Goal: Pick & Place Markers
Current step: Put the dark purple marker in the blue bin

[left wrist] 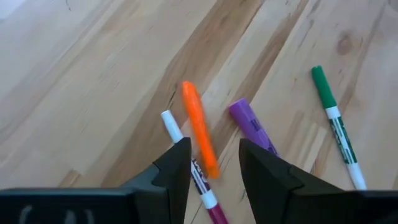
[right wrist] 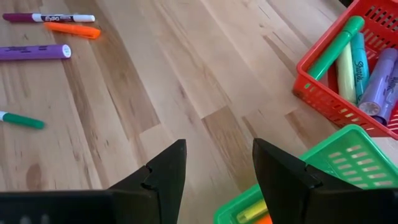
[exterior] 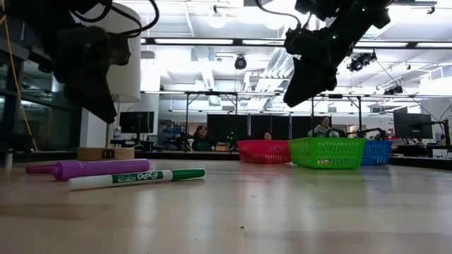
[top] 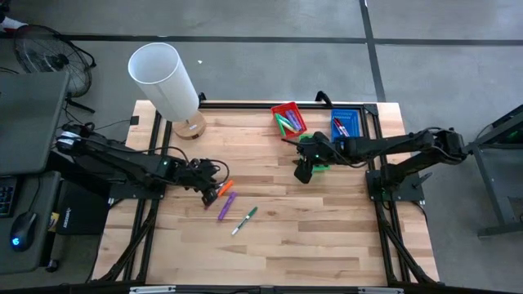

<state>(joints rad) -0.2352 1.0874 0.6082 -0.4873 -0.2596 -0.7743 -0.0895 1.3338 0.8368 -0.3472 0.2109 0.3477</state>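
Note:
Several markers lie on the wooden table: an orange one (left wrist: 200, 137) resting beside a white marker with a maroon cap (left wrist: 194, 171), a purple one (left wrist: 252, 124) and a green-capped white one (left wrist: 336, 127). My left gripper (left wrist: 214, 146) hangs open just above the orange marker, a finger on each side, touching nothing. My right gripper (right wrist: 217, 149) is open over the table beside the green tray (right wrist: 339, 165), which holds a yellow marker (right wrist: 252, 213). The red tray (right wrist: 348, 68) holds several markers.
A blue tray (top: 346, 124) with markers stands at the far right beside the red tray (top: 288, 118). A white cylinder (top: 163, 80) on a wooden base (top: 190, 127) stands at the far left. The nearest part of the table is bare wood. People sit in the room behind.

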